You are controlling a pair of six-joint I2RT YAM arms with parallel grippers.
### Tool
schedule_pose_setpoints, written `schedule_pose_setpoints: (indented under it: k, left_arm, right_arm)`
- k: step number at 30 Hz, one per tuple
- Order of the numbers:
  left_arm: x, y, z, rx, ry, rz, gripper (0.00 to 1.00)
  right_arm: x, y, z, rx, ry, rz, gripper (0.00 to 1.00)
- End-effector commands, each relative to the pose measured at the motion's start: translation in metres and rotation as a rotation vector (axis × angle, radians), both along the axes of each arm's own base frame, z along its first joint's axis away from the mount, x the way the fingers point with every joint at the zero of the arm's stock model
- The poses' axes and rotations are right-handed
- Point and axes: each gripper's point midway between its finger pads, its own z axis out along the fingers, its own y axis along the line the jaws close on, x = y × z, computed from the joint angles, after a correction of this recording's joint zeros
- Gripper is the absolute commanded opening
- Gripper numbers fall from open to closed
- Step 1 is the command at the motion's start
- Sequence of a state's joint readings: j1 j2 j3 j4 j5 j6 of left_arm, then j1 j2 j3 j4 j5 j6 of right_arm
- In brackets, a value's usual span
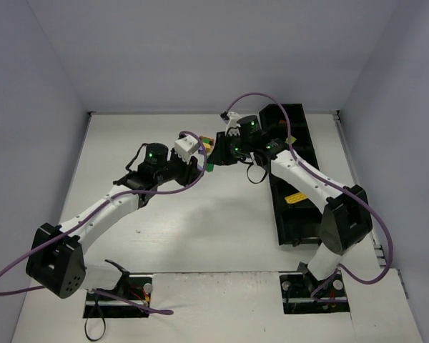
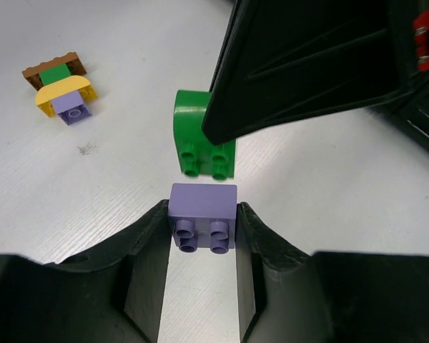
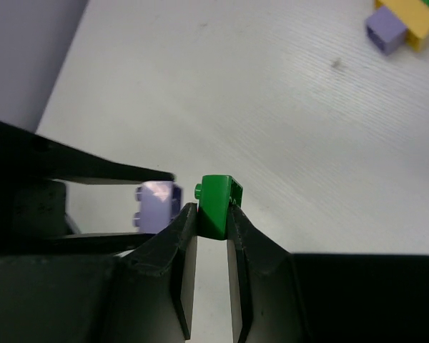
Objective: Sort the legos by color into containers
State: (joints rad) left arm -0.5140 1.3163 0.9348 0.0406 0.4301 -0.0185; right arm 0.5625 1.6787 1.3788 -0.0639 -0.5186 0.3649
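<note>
Tray (image 1: 289, 225): long and black, on the white bench (image 1: 200, 229), to the right of the green brick (image 2: 193, 136).
Yellow brick (image 1: 297, 199): lies in one box of the tray, to the right of the green brick and nearer than it.
Left fingers (image 2: 146, 246): closed in on the lilac brick (image 2: 202, 207), one finger pressing each side.
Lilac brick: just beside the green brick, with a thin gap between them. Its studs face the left wrist camera.
Right fingers (image 3: 186, 236): almost closed, pinching the green brick between their tips.
Green brick: over the bench. It does not touch the bench.
Pile (image 2: 61, 89): brown, green, yellow and lilac bricks stuck together on the bench, farther off than the green brick and well apart from it.
</note>
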Motion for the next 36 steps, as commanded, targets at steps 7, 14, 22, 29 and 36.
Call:
schedule_pose_setpoints:
  k: [7,14,22,29,36]
  left_arm:
    - [0.005,-0.007,0.044,-0.105,-0.061,-0.004,0.00]
    - [0.000,-0.002,0.051,-0.119,-0.053,0.020,0.00]
    - [-0.010,0.004,0.056,-0.144,-0.032,0.046,0.00]
    - [-0.019,0.008,0.056,-0.160,-0.014,0.055,0.00]
    - [-0.026,0.009,0.062,-0.177,-0.021,0.051,0.00]
  right_arm:
    - [0.035,-0.053,-0.002,-0.172,-0.168,-0.242,0.00]
    - [0.058,-0.127,-0.012,-0.248,-0.155,-0.515,0.00]
    - [0.075,-0.231,-0.020,-0.297,-0.110,-0.862,0.00]
    - [0.092,-0.288,-0.035,-0.309,-0.049,-1.055,0.00]
    - [0.103,-0.302,-0.061,-0.334,0.014,-1.101,0.21]
